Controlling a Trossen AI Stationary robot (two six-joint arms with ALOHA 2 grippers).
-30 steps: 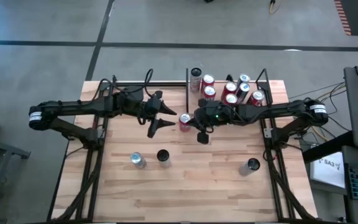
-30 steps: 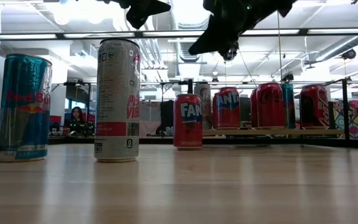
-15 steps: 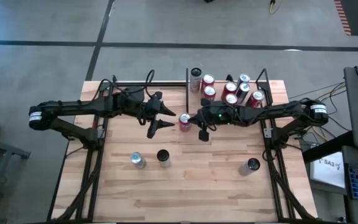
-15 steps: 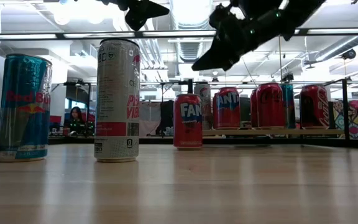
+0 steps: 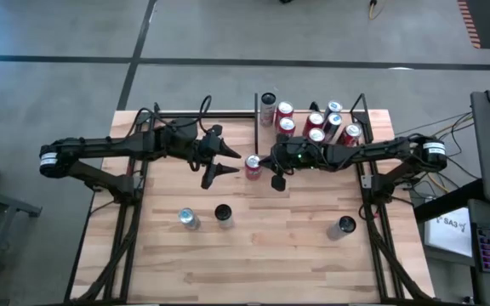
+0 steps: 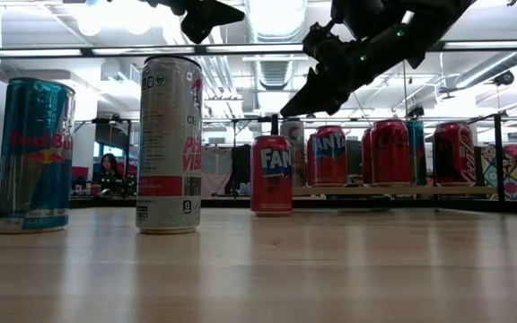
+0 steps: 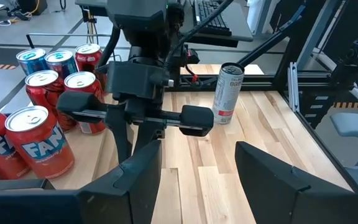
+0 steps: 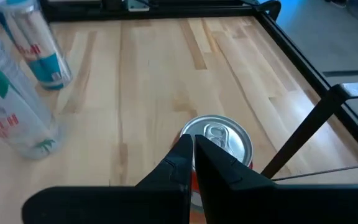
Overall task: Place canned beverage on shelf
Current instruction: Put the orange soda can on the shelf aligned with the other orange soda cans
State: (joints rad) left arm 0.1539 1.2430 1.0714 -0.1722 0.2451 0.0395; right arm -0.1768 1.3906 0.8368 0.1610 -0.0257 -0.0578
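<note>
Fanta can (image 5: 253,167) stands on the wooden surface (image 5: 253,255), just left of the shelf (image 5: 373,119) — not on it yet. Right hand (image 5: 276,177), pinched shut and empty, hangs beside it. Left hand (image 5: 217,161) waits half open. Next, I think, the right hand must open and grab the can.

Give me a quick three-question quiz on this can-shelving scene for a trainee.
1. True or false: the right gripper holds the Fanta can.
2. How many cans stand on the tabletop outside the shelf? A two, B four, C six.
3. Which gripper stands open?
Key: 1 false, it is shut just above the can; 2 B; 3 the left gripper.
</note>
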